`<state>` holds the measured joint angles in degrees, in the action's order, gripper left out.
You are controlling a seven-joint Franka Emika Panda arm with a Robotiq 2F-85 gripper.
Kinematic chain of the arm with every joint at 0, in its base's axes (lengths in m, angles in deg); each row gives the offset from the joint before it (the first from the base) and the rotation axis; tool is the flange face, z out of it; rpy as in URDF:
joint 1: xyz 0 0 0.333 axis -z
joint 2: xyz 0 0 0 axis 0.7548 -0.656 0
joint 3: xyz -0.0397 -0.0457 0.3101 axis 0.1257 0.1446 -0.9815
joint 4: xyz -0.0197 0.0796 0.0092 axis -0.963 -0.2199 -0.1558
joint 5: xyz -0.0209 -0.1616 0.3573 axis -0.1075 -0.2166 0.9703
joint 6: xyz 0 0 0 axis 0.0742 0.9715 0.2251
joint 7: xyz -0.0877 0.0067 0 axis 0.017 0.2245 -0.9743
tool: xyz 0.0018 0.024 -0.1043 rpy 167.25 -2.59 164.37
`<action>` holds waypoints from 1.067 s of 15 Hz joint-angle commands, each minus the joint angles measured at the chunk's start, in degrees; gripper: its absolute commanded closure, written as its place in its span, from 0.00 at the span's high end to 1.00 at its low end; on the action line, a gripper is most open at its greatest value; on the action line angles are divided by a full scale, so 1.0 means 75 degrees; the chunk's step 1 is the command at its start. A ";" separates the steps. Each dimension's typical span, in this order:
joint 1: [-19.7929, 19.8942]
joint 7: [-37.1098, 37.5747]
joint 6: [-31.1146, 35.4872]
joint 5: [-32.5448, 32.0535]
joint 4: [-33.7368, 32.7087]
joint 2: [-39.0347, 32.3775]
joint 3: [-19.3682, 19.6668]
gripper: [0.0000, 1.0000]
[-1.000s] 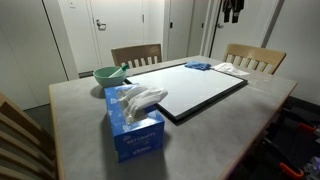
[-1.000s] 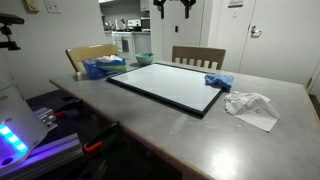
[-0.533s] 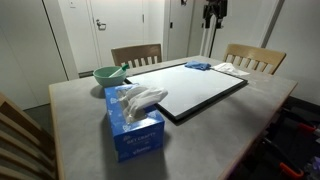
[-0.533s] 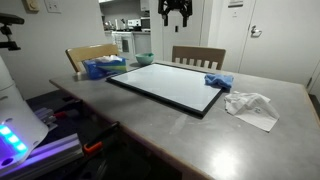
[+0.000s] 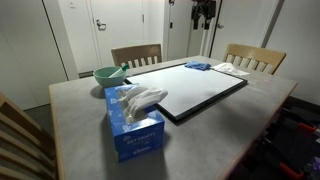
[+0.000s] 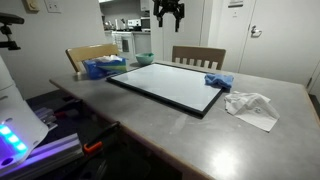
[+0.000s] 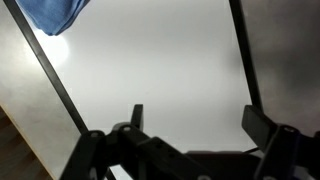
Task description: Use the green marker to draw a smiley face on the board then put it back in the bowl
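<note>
White board (image 7: 150, 70) | below spread fingers (image 7: 260, 125) | well apart, untouched

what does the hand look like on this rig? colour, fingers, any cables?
The hand is black throughout: two blocky fingers on dark linkage bars in the wrist view. In an exterior view the hand is a small dark forked silhouette. No cables or markings discernible.
</note>
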<state>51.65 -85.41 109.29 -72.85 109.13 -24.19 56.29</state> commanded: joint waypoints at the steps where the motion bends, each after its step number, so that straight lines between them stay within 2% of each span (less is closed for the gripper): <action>1: 0.0113 0.0020 -0.0024 -0.0028 -0.0018 0.0003 -0.0112 1.00; 3: 0.0238 -0.0384 0.0529 0.0580 0.0192 0.0075 -0.0207 1.00; 5: 0.0344 -0.0710 0.1217 0.1438 0.0176 -0.0198 -0.0315 1.00; 8: 0.0533 -0.1781 0.2042 0.2913 -0.0130 -0.0835 -0.0675 1.00; 12: 0.0865 -0.3410 0.2182 0.4619 -0.0880 -0.1870 -0.1422 1.00; 16: 0.0841 -0.4131 0.1984 0.5214 -0.1604 -0.2718 -0.1867 1.00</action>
<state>57.07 -112.36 125.52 -36.38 102.22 -39.82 44.76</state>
